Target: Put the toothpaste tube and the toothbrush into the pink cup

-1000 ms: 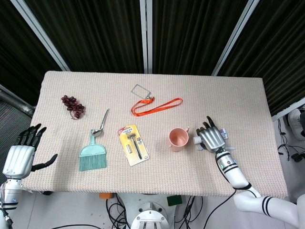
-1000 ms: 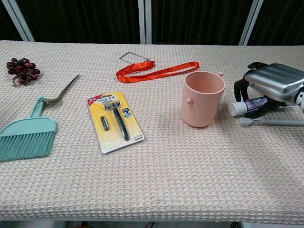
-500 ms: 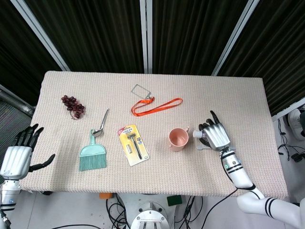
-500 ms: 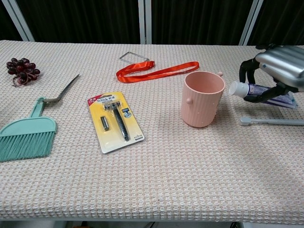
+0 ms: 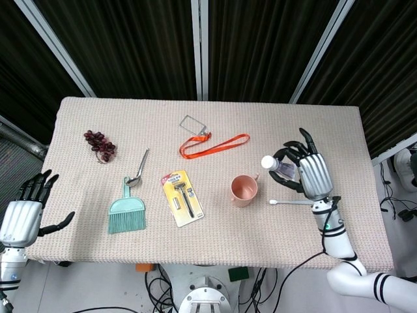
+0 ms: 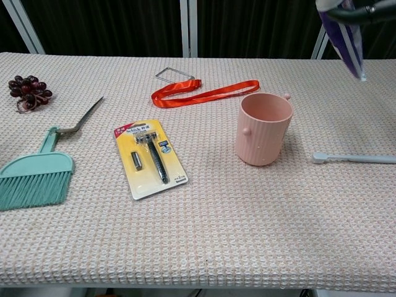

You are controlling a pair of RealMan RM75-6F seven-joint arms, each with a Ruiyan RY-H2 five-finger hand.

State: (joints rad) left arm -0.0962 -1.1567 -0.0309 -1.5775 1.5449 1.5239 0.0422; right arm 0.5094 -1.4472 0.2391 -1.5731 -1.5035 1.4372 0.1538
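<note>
The pink cup (image 5: 244, 190) (image 6: 263, 129) stands upright right of the table's middle. My right hand (image 5: 307, 171) hovers to its right and grips the toothpaste tube (image 5: 279, 165) (image 6: 342, 37), white cap toward the cup, raised off the table; in the chest view only the tube's lower end and a bit of the hand (image 6: 365, 8) show at the top edge. On the cloth right of the cup, below that hand, the white toothbrush (image 5: 295, 202) (image 6: 353, 158) lies flat. My left hand (image 5: 26, 212) hangs open off the table's left front corner.
A packaged razor (image 5: 182, 197) (image 6: 149, 158) lies left of the cup, a teal hand brush (image 5: 126, 212) (image 6: 34, 177) and a spoon (image 5: 138, 170) further left. Grapes (image 5: 100, 144) (image 6: 27, 90) sit at the far left. An orange lanyard (image 5: 213, 144) (image 6: 205, 93) lies behind the cup.
My right hand has lifted the toothpaste tube off the table, up and slightly away from the cup. The toothbrush stays where it lay. The left hand has barely moved.
</note>
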